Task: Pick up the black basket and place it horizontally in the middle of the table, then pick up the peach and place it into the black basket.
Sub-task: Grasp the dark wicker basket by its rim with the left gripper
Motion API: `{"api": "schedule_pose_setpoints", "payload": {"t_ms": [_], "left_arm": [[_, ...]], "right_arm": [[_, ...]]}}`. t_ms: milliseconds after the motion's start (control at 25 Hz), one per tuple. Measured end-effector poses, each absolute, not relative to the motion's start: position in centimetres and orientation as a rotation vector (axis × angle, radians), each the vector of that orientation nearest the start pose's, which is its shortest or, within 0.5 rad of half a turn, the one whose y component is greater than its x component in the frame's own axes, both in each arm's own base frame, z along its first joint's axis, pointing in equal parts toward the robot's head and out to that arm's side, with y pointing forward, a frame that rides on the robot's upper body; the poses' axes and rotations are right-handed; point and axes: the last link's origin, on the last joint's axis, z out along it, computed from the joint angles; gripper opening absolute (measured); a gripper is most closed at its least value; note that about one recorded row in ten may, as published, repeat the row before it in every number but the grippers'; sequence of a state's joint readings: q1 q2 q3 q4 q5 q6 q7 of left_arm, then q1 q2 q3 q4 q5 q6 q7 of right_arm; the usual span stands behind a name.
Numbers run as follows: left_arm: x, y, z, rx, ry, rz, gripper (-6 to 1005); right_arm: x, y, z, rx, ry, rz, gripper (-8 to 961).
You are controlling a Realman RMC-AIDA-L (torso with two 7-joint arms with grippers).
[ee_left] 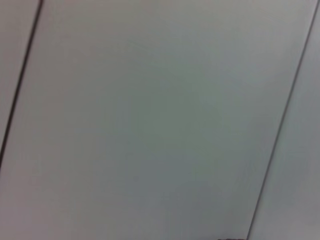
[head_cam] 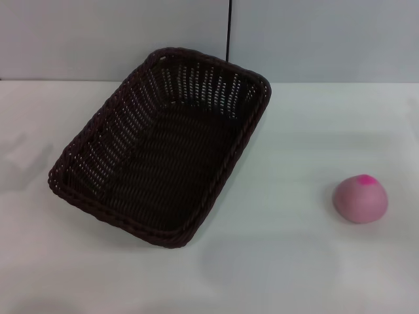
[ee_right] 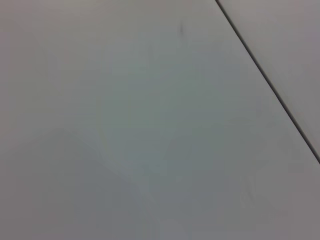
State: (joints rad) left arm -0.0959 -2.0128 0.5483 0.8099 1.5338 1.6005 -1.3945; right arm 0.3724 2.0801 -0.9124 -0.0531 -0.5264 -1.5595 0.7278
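The black basket [head_cam: 163,147] lies on the white table [head_cam: 288,261] in the head view, left of centre, turned diagonally with one short end toward the back wall. It is empty. The peach [head_cam: 361,198] sits on the table at the right, pink with a magenta spot on top, well apart from the basket. Neither gripper shows in the head view. Both wrist views show only pale wall panels with dark seams.
A grey wall [head_cam: 314,39] with a dark vertical seam [head_cam: 229,29] stands behind the table. Bare tabletop lies between the basket and the peach and along the front edge.
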Motion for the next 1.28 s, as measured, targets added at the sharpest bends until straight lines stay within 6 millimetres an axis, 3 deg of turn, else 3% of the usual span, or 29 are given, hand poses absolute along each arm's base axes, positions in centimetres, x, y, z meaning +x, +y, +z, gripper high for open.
{"api": "schedule_pose_setpoints", "payload": {"t_ms": [120, 200, 240, 280, 320, 360, 400, 440, 520, 720, 1000, 1280], "left_arm": [[-33.7, 26.0, 14.4, -2.15, -0.778, -0.727, 662], [-33.1, 26.6, 14.7, -2.179, -0.804, -0.683, 667], [-31.4, 27.8, 15.3, -2.229, -0.844, -0.608, 669], [-31.4, 27.8, 15.3, -2.229, -0.844, -0.608, 672], [-29.6, 28.8, 15.4, -2.277, -0.863, -0.534, 674], [-29.6, 28.8, 15.4, -2.277, -0.863, -0.534, 674], [-27.6, 29.7, 15.1, -2.332, -0.853, -0.441, 674], [-27.6, 29.7, 15.1, -2.332, -0.853, -0.441, 675], [-25.3, 30.8, 14.5, -2.399, -0.843, -0.301, 675], [-22.4, 32.4, 13.0, -2.478, -0.873, -0.123, 671], [-21.4, 33.7, 11.3, -2.48, -0.878, -0.021, 665], [-21.2, 34.8, 8.6, -2.465, -0.841, 0.197, 659]], "right_arm": [[33.0, 29.2, 4.0, -1.418, 0.661, 1.271, 700], [33.0, 29.1, 4.1, -1.416, 0.66, 1.273, 700], [33.1, 29.1, 4.1, -1.413, 0.661, 1.276, 700], [33.1, 29.1, 4.1, -1.413, 0.661, 1.276, 700], [33.1, 29.1, 4.1, -1.408, 0.668, 1.284, 700], [33.1, 29.1, 4.1, -1.408, 0.668, 1.284, 700], [33.1, 29.1, 4.1, -1.407, 0.672, 1.288, 700], [33.1, 29.1, 4.1, -1.405, 0.675, 1.292, 700], [33.1, 29.0, 4.1, -1.403, 0.678, 1.293, 700], [33.7, 28.6, 4.4, -1.366, 0.688, 1.285, 699], [34.1, 28.2, 4.5, -1.341, 0.699, 1.277, 699], [33.9, 28.5, 4.3, -1.354, 0.7, 1.277, 699]]}}
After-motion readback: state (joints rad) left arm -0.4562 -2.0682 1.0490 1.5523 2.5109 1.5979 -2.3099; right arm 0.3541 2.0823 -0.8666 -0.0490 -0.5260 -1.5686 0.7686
